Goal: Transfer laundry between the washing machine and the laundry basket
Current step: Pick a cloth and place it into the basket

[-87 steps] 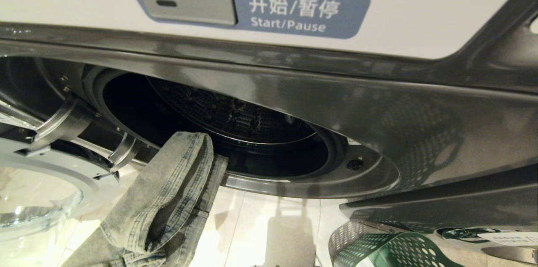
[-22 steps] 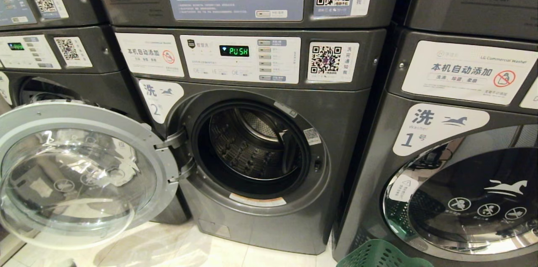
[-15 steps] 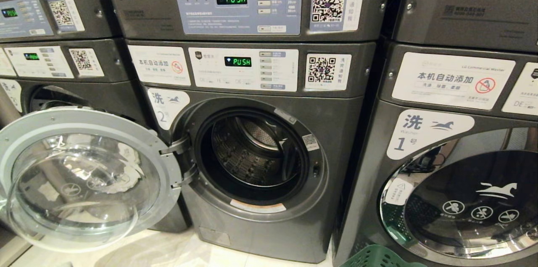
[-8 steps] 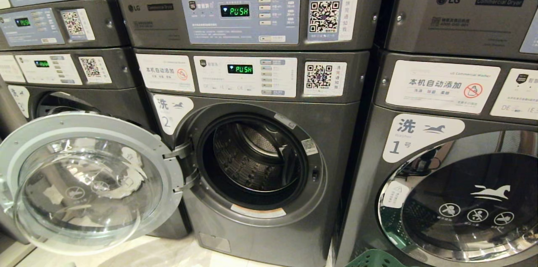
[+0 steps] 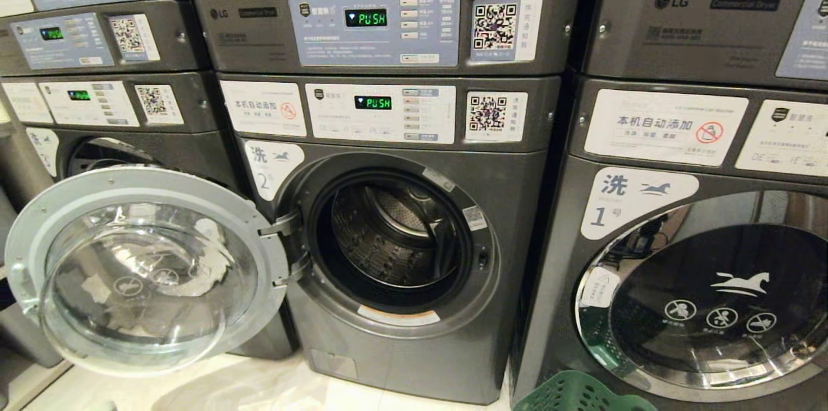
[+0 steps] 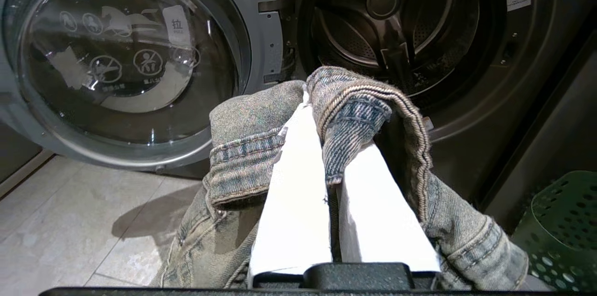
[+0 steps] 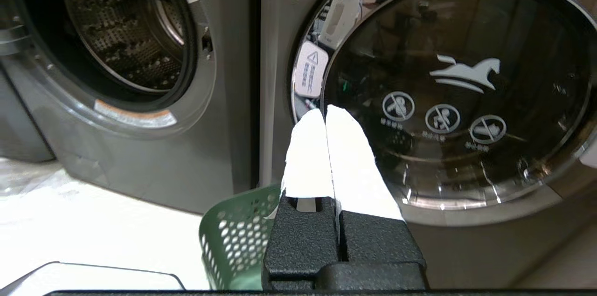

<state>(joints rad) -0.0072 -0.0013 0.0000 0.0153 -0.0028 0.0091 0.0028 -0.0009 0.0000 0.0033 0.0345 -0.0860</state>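
Observation:
The grey washing machine marked 2 stands in the middle of the head view, its round glass door swung open to the left and its drum looking empty. Faded denim jeans show in the left wrist view only. They drape over the white fingers of my left gripper, which is shut on a fold of them in front of the drum opening. My right gripper is shut and holds nothing, low in front of the machine marked 1. The green laundry basket sits on the floor at the lower right. Neither arm shows in the head view.
More machines flank the open one: washer 1 on the right with its door shut, another on the left behind the open door, dryers stacked above. The basket stands on pale floor tiles against washer 1.
My head camera has pulled back and up from the drum opening, where the jeans hung. Over the last second the whole scene has only drifted a little.

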